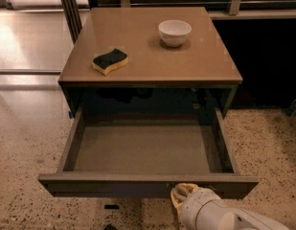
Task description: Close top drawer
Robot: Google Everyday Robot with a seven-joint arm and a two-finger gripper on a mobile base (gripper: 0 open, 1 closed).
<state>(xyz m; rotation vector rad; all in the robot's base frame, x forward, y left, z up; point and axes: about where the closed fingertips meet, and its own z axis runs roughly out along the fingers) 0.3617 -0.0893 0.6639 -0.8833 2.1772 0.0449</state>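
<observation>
The top drawer stands pulled far out of the cabinet under the table, its grey floor bare and its flat front panel nearest to us. The tool sits low against that panel, a little right of its middle. It is pressed together, though the panel's edge and the arm hide most of it.

We see three risks. The contact is off centre, so a push from there may twist the drawer and bind it in the cabinet. The contact is also near the panel's lower edge, so the tool may slip beneath it and lose the push. A hard shove home could jolt the table and shift the bowl or the sponge.

The drawer's long axis runs left to right, parallel to the table's front edge. Its open side faces up, its front faces us, and its way home lies straight back, across that axis
</observation>
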